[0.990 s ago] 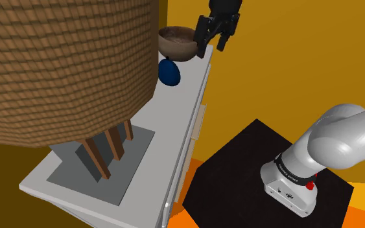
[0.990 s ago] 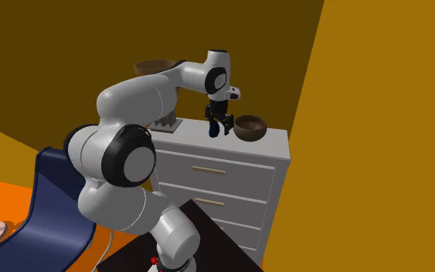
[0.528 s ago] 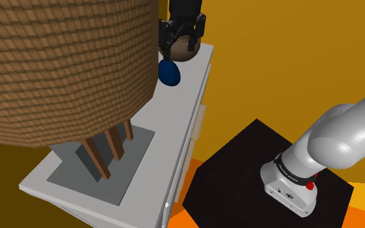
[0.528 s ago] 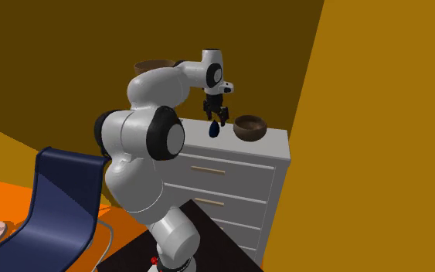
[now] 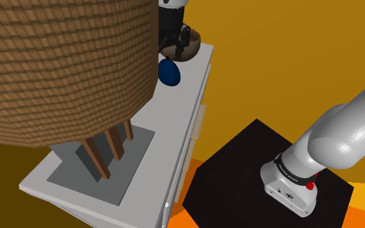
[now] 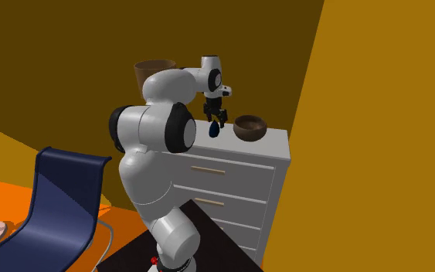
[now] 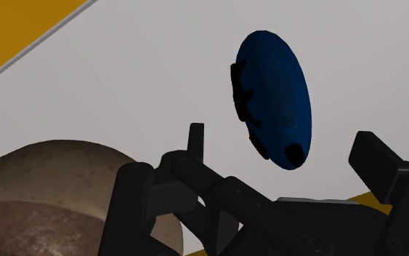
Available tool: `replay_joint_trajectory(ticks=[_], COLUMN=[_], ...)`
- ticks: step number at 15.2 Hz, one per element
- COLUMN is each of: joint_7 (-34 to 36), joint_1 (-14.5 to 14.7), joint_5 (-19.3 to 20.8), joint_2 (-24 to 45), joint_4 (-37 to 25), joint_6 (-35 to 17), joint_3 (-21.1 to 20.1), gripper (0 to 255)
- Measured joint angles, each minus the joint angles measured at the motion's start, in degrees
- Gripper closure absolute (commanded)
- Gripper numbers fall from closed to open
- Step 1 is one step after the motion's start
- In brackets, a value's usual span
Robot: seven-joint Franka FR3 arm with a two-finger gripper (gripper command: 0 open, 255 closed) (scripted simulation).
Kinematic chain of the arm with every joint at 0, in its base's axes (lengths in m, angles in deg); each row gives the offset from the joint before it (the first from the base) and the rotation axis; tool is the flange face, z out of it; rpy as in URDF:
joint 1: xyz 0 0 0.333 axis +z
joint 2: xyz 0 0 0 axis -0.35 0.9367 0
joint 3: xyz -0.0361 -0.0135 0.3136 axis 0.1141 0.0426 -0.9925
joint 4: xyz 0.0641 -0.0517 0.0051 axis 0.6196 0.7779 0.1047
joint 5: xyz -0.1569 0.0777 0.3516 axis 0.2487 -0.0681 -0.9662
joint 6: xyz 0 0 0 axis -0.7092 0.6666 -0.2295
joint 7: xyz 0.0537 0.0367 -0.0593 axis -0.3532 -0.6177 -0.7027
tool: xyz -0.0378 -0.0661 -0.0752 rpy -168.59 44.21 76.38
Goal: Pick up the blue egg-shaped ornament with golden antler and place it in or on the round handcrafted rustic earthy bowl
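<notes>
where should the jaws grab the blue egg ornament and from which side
Across its narrow middle, coming down from above. The blue egg ornament is long and rounded, so its tapered ends would likely slip; the short width should fit between the open jaws. The brown bowl sits close beside it on the white dresser top, so a sideways approach looks cramped.

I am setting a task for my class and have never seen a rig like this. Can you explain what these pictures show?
It is a white robot arm on a black box, drawn by a simulator. One picture looks down from beside the box, one stands further off, and one comes from a camera on the arm's hand. The arm reaches over a white chest of drawers. On its top sit a blue egg-shaped ornament and a brown bowl. The black gripper hangs above the ornament with its fingers apart. Nothing is held.
</notes>
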Motion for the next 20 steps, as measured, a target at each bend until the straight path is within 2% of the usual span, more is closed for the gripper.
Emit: replay_joint_trajectory(ticks=[9, 10, 20], joint_7=[0.04, 0.04, 0.03], joint_1=[-0.02, -0.02, -0.02], joint_5=[0.08, 0.08, 0.08], joint_2=[0.14, 0.14, 0.08], joint_4=[1.88, 1.88, 1.86], joint_6=[-2.03, -2.03, -2.05], joint_3=[0.0, 0.0, 0.01], gripper=[0, 255, 255])
